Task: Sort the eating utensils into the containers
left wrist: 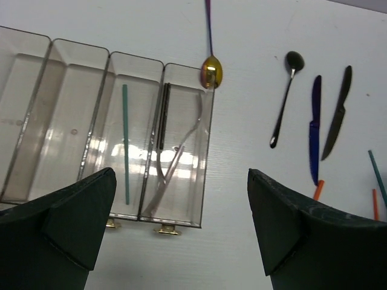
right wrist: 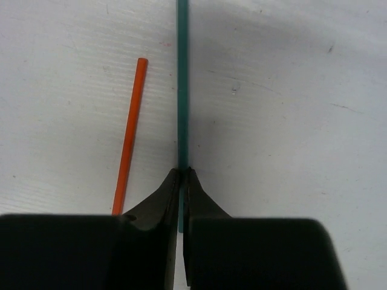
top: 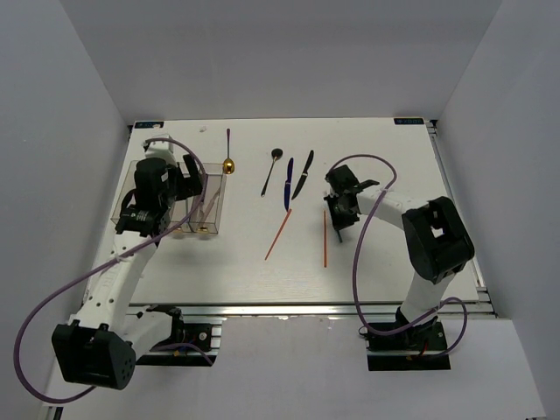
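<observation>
Bright, even light; soft shadows; glare in clear bins (left wrist: 60, 121).

The top camera hangs high at the near side and looks down on the whole table (top: 385, 262). The left wrist camera looks down from a bit above the bins (left wrist: 66, 121) and the blue knife (left wrist: 314, 130). The top view shows these too. The right wrist camera sits very near the table and shows only a teal stick (right wrist: 182, 84) and an orange stick (right wrist: 129, 139).
</observation>
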Tool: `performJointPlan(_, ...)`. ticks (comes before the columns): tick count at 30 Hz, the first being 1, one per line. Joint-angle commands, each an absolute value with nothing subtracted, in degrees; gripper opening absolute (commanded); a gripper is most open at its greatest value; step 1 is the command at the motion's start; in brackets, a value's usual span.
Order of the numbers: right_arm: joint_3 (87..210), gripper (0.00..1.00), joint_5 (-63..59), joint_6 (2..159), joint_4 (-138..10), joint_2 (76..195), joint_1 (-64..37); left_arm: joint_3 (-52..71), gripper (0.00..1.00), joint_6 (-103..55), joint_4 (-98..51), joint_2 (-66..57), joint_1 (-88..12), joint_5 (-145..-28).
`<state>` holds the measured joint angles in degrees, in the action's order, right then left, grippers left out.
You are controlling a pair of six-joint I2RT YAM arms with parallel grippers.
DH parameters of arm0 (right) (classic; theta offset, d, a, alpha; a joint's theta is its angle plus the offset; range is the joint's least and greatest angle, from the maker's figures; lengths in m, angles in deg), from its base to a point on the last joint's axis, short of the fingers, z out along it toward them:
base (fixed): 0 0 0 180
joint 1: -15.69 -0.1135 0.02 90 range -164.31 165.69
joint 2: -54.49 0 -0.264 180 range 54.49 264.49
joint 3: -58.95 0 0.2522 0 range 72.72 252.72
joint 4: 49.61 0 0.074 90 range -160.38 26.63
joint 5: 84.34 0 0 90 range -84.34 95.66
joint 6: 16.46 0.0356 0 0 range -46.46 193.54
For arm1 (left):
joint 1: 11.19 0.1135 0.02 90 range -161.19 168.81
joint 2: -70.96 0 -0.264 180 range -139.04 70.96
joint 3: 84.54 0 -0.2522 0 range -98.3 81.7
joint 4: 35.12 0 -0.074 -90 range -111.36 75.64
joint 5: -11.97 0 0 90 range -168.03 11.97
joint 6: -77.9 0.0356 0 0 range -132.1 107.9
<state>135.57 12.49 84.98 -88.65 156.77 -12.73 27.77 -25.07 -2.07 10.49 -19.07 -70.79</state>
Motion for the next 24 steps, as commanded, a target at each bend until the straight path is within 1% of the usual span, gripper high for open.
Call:
performJointPlan(1, 133.4, 0.00, 15.9, 86.4, -88.3, 159.0, -12.9, 28.1, 0.98, -28.1, -2.8, 13.4, -18.9, -77.4)
performJointPlan(3, 132.9, 0.00, 19.0, 88.2, -89.8, 157.6, -12.9, 28.4, 0.98, -30.7, -4.0, 13.7, -18.9, -85.8)
performJointPlan(4, 132.7, 0.00, 21.5, 89.9, -90.4, 155.1, -12.8, 29.0, 0.98, -32.4, -7.5, 13.7, -18.9, -89.7)
performJointPlan(5, 132.7, 0.00, 22.8, 91.1, -91.7, 153.5, -12.6, 31.7, 0.98, -38.5, -10.5, 13.6, -18.8, -93.0)
performJointPlan(6, 133.5, 0.00, 25.5, 92.4, -92.7, 151.9, -12.5, 33.6, 0.98, -42.7, -19.4, 13.2, -19.3, -98.7)
performJointPlan(7, 134.1, 0.00, 25.7, 94.9, -94.0, 148.5, -12.9, 35.8, 0.98, -46.4, -25.9, 12.7, -19.9, -101.3)
performJointPlan(8, 134.4, 0.00, 24.6, 95.3, -93.6, 146.5, -13.5, 40.2, 0.98, -53.3, -31.4, 12.0, -20.8, -103.4)
performJointPlan(9, 134.5, 0.00, 17.9, 95.4, -92.2, 142.5, -15.3, 41.5, 0.98, -55.8, -39.8, 9.7, -24.2, -105.0)
performJointPlan(10, 134.2, 0.00, 12.7, 95.2, -90.1, 140.6, -16.2, 42.0, 0.98, -57.0, -41.6, 8.1, -26.1, -104.7)
performJointPlan(11, 133.2, 0.00, 4.9, 95.9, -87.1, 138.4, -16.6, 41.0, 0.98, -57.9, -42.6, 6.5, -27.9, -104.4)
performJointPlan(12, 131.5, 0.00, -4.0, 97.3, -77.9, 136.5, -16.6, 40.4, 0.98, -58.5, -44.2, 5.0, -31.1, -104.4)
performJointPlan(13, 127.4, 0.00, -20.0, 100.0, -72.0, 133.4, -16.6, 40.0, 0.98, -59.4, -48.2, 3.5, -32.3, -105.0)
performJointPlan(14, 126.0, 0.00, -25.7, 106.6, -66.6, 132.4, -16.7, 40.3, 0.98, -62.7, -51.1, 1.1, -33.0, -106.1)
performJointPlan(15, 125.4, 0.00, -29.2, 108.9, -59.8, 131.8, -17.5, 40.7, 0.98, -64.7, -54.7, 0.2, -33.6, -107.2)
performJointPlan(16, 125.6, 0.00, -32.1, 110.3, -58.9, 131.7, -18.0, 41.0, 0.98, -67.7, -59.5, -0.6, -33.6, -107.9)
performJointPlan(22, 125.6, 0.00, -35.2, 115.5, -52.6, 129.8, -20.1, 43.2, 0.98, -71.2, -67.7, -0.6, -33.7, -108.6)
performJointPlan(24, 125.7, 0.00, -35.3, 116.0, -51.5, 129.1, -20.7, 43.6, 0.98, -71.8, -68.3, -1.2, -33.7, -109.7)
